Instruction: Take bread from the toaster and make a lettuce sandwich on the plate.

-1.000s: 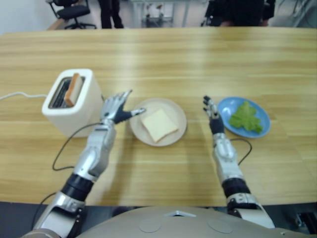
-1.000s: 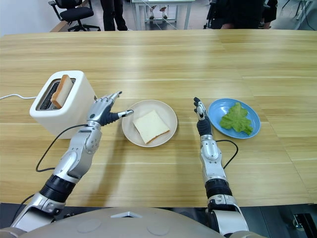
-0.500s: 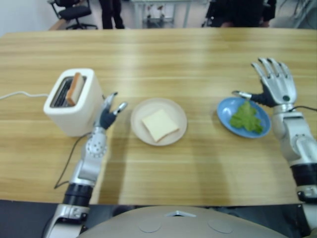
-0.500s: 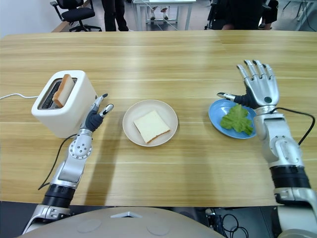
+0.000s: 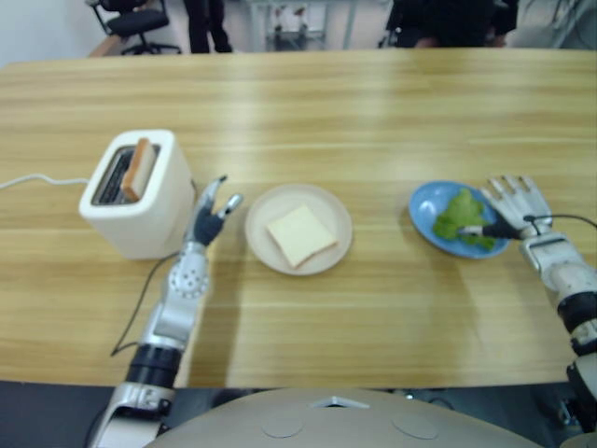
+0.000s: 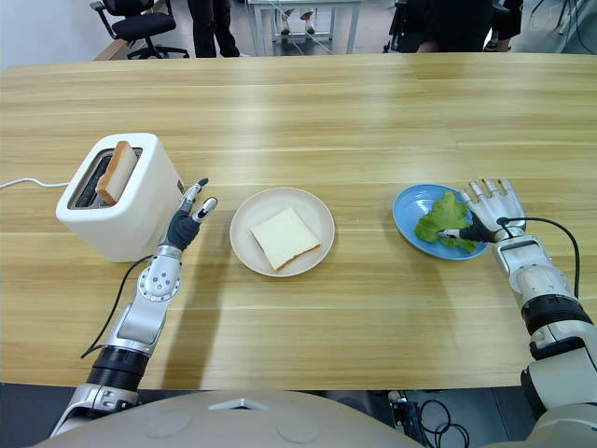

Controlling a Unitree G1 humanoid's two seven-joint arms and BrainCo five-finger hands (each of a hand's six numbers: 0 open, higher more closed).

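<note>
A white toaster (image 6: 119, 199) stands at the left with one bread slice (image 6: 114, 172) sticking up from a slot. A second bread slice (image 6: 285, 237) lies flat on the beige plate (image 6: 317, 209) in the middle. A green lettuce leaf (image 6: 441, 220) rests on a blue plate (image 6: 410, 202) at the right. My right hand (image 6: 490, 213) is at that plate's right rim, fingers spread, its thumb touching the lettuce. My left hand (image 6: 187, 220) stands edge-on between toaster and beige plate, fingers extended, holding nothing.
The toaster's white cord (image 6: 23, 182) runs off to the left. A black cable (image 6: 117, 308) trails along my left arm on the wooden table (image 6: 308, 112). Office chairs and people's legs stand beyond the far edge.
My right hand has dropped from above the blue plate down to its right rim, with the thumb now on the lettuce. The left hand has barely shifted.
</note>
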